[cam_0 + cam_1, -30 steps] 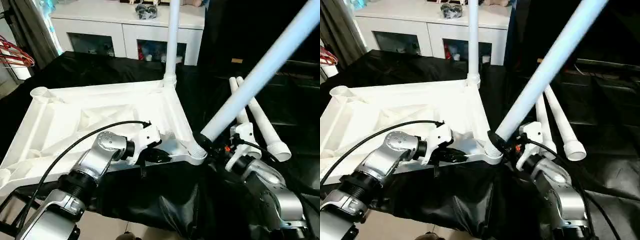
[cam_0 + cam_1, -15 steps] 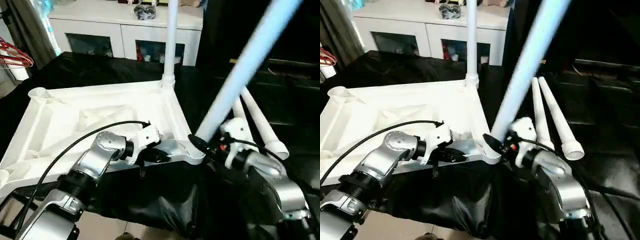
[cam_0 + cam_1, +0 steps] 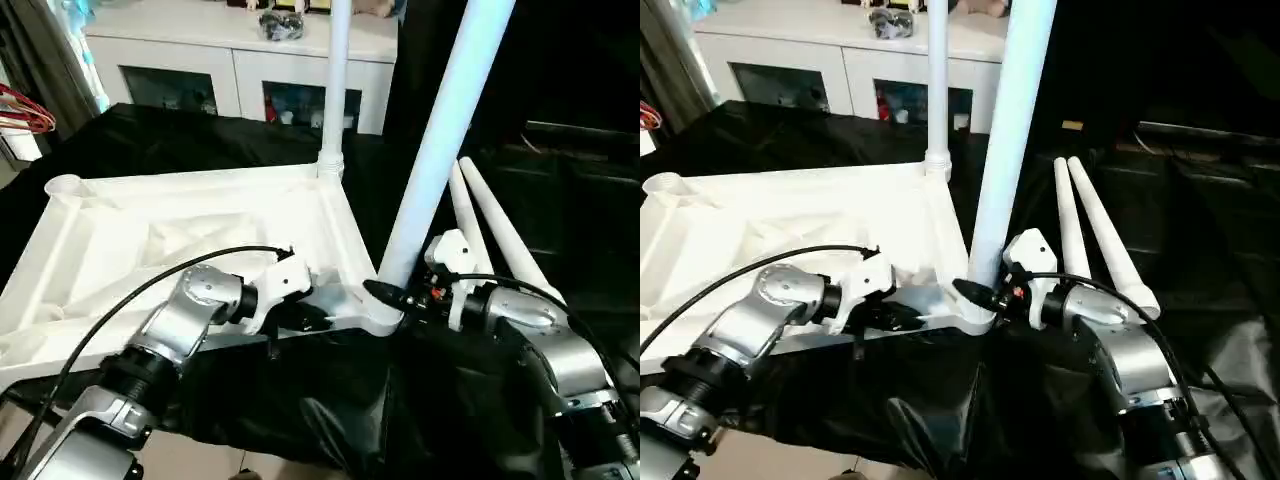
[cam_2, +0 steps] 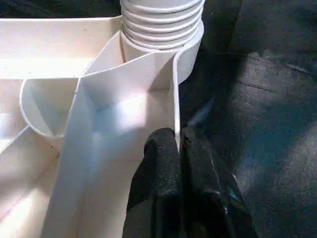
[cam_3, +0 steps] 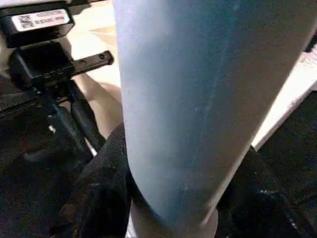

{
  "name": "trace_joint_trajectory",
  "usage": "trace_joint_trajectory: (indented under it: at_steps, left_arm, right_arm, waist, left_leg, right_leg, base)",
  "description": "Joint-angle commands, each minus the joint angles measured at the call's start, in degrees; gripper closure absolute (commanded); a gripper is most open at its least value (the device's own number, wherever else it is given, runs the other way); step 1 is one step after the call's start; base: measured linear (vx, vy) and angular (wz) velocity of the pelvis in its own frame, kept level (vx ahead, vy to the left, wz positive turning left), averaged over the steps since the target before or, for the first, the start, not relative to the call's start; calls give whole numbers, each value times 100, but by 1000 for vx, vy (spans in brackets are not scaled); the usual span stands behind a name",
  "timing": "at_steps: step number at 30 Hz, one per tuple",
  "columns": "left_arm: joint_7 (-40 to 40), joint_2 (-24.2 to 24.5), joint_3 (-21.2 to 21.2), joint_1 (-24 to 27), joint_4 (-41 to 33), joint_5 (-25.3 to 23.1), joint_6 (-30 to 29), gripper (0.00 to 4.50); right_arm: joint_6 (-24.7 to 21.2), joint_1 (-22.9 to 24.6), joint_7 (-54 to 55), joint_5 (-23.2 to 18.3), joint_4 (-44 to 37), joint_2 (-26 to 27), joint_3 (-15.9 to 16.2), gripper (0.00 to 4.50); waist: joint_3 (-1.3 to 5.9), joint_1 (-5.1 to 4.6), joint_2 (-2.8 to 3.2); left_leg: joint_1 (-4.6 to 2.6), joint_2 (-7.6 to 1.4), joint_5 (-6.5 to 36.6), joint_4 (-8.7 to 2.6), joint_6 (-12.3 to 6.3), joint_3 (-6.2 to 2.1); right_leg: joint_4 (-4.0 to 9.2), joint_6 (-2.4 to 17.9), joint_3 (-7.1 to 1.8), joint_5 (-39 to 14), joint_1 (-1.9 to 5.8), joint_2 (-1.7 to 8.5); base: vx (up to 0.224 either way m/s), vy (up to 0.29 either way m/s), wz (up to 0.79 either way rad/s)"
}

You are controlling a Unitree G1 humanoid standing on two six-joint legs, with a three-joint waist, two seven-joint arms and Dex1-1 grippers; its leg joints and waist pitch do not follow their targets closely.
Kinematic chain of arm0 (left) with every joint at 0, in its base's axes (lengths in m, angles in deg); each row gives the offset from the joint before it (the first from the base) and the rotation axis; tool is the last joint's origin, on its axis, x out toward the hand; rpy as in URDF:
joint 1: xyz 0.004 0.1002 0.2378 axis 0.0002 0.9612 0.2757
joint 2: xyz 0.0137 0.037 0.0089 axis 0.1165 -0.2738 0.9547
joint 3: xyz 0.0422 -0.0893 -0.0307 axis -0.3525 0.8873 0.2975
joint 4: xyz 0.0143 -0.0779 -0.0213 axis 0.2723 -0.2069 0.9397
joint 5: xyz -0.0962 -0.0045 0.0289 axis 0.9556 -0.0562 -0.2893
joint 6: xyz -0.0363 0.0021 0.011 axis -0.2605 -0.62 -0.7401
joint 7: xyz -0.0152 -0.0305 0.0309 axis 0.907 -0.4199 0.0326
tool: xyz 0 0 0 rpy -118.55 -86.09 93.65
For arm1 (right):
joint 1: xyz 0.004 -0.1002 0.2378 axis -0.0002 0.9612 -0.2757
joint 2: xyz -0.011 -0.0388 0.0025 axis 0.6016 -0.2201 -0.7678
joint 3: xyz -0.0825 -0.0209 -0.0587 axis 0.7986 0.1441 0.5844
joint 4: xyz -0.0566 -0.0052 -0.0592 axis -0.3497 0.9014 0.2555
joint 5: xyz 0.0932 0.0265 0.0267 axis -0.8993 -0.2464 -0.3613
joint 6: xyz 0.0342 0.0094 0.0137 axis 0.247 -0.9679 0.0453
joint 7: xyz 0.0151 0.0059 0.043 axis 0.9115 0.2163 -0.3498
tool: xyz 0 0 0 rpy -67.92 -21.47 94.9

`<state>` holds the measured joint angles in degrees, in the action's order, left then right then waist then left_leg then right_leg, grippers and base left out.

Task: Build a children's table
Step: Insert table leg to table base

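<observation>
leg [image 3: 440, 140] seated in near corner socket [image 3: 383, 313] of upturned table top [image 3: 150, 240], long axis near upright | our right pincer [image 3: 985, 296] clamped round its base — the nearer arm | our left pincer [image 4: 179, 148] clenched on the top's edge wall, bracing | two loose legs [image 3: 1095, 235] lie on black-draped desk [image 3: 180, 140], beside our right arm

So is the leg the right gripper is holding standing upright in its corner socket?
Nearly upright. The leg rises steeply from the near corner socket, leaning slightly compared with the far leg. The right gripper clamps its base. Full seating: cannot tell.
</observation>
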<state>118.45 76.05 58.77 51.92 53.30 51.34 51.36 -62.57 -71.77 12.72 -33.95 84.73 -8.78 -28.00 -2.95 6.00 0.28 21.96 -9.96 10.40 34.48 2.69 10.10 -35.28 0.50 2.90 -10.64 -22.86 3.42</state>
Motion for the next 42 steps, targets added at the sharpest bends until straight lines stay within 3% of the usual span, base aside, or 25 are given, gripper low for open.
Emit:
trace_joint_trajectory:
  at_steps: [1, 2, 5, 11, 17, 21, 24, 27, 35, 42]
  left_arm:
    - [436, 41, -146, -34, -503, 149, 70, 450]
    - [481, 78, -155, -23, -559, 155, 48, 450]
    - [545, 169, -153, -24, -690, 157, -21, 450]
    - [137, 160, 55, -35, -776, 106, -336, 450]
    - [-458, -72, 280, 23, -1050, 185, -861, 450]
    - [-1324, -485, 527, 37, -1351, 149, -1671, 450]
    - [-2034, -904, 723, -37, -1430, 58, -2242, 450]
    - [-2580, -1252, 660, -74, -1468, -184, -2496, 450]
    - [-2954, -1380, 534, -89, -1509, -309, -2651, 450]
    - [-2979, -1301, 551, -126, -1483, -357, -2595, 450]
  right_arm:
    - [-107, 171, -238, 224, 483, -118, 403, 263]
    - [-72, 158, -317, 232, 502, -140, 421, 263]
    - [-1, 114, -478, 247, 566, -176, 436, 263]
    - [101, 70, -398, 296, 681, -77, 367, 263]
    - [243, -23, 570, 539, 1141, 327, 115, 263]
    - [285, -456, 1933, 633, 2052, 948, -269, 263]
    - [284, -855, 2577, 547, 2685, 1332, -475, 263]
    - [332, -1294, 3059, 658, 3302, 1614, -470, 263]
    - [419, -1654, 3197, 779, 3833, 1899, -445, 263]
    - [641, -1700, 3150, 984, 4078, 1972, -317, 263]
  waist:
    - [295, -5, -18]
    - [251, -14, -1]
    - [251, -39, -2]
    - [166, -75, -2]
    - [101, -130, -12]
    - [73, -269, -32]
    - [61, -330, -23]
    - [59, -385, -14]
    - [68, -390, -27]
    - [32, -392, -42]
  left_leg:
    - [-96, -342, 1341, -474, -142, -139]
    - [-99, -343, 1363, -482, -180, -133]
    - [-113, -350, 1367, -497, -202, -137]
    - [-146, -354, 1832, -541, -67, -146]
    - [-170, -353, 2261, -577, 110, -189]
    - [-147, -322, 2573, -593, 287, -258]
    - [-135, -325, 2602, -597, 268, -266]
    - [-109, -324, 2510, -611, 231, -260]
    - [-127, -328, 2351, -607, 114, -211]
    - [-146, -314, 2453, -628, 92, -214]
  right_leg:
    - [456, 1144, -282, -1365, 226, 527]
    - [472, 1155, -285, -1347, 196, 518]
    - [461, 1219, -275, -1261, 210, 510]
    - [538, 1168, -286, -1871, 170, 523]
    - [630, 945, -285, -2837, 98, 548]
    - [679, 769, -229, -3346, 105, 566]
    - [686, 813, -225, -3219, 100, 562]
    - [682, 910, -202, -2788, 122, 541]
    - [679, 972, -237, -2515, 100, 546]
    - [744, 823, -239, -3020, 82, 555]
  base:
    - [0, 0, 0]
    - [0, 0, 0]
    - [0, 0, 0]
    - [0, 0, 0]
    - [0, 0, 0]
    - [-13, 2, -4]
    - [0, 0, 0]
    - [0, 0, 0]
    - [0, 0, 0]
    - [0, 0, 0]
